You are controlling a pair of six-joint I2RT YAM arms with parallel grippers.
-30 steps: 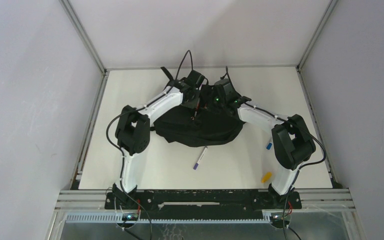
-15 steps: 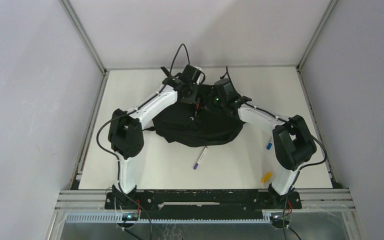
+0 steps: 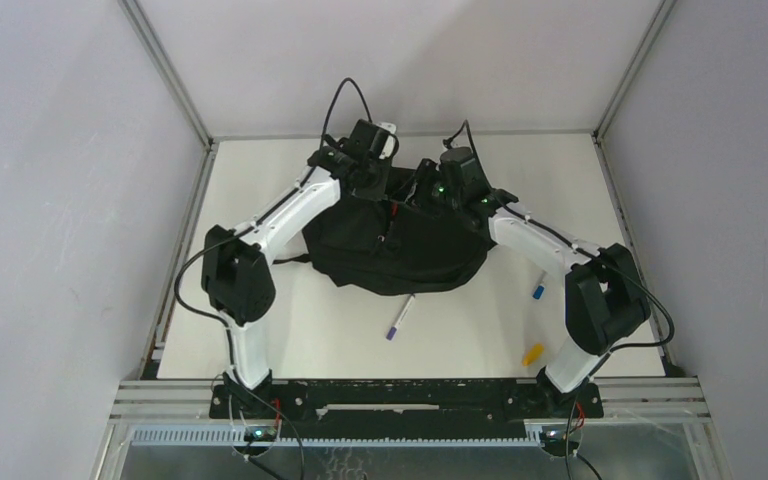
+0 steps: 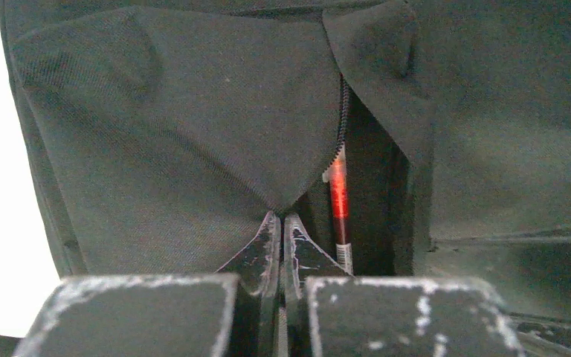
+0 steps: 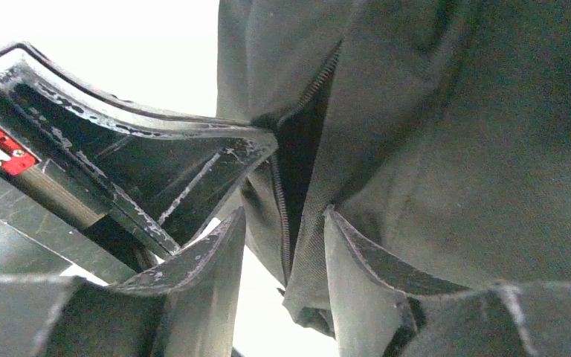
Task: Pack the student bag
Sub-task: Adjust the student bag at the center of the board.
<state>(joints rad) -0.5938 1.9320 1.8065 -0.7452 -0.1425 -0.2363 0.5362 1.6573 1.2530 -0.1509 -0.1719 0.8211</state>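
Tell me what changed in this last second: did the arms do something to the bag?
The left arm lifted up, its jaws shut on fabric of the student bag. The right arm lifted too and its jaws opened, loosening their pinch on the fabric. The purple pen stayed put.

Top external: fixed high at the near side, looking down and toward the far wall, distant enough to hold the whole table [image 3: 310, 340], with the student bag [image 3: 400, 250] small at its far middle. Left wrist: mounted just behind the left gripper [image 4: 281, 222], aimed along the fingers, pressed close against the bag's fabric and open zip. Right wrist: mounted just behind the right gripper [image 5: 284, 223], aimed likewise, equally close, from the right side. Shared by all three: the bag's far part around the zip.
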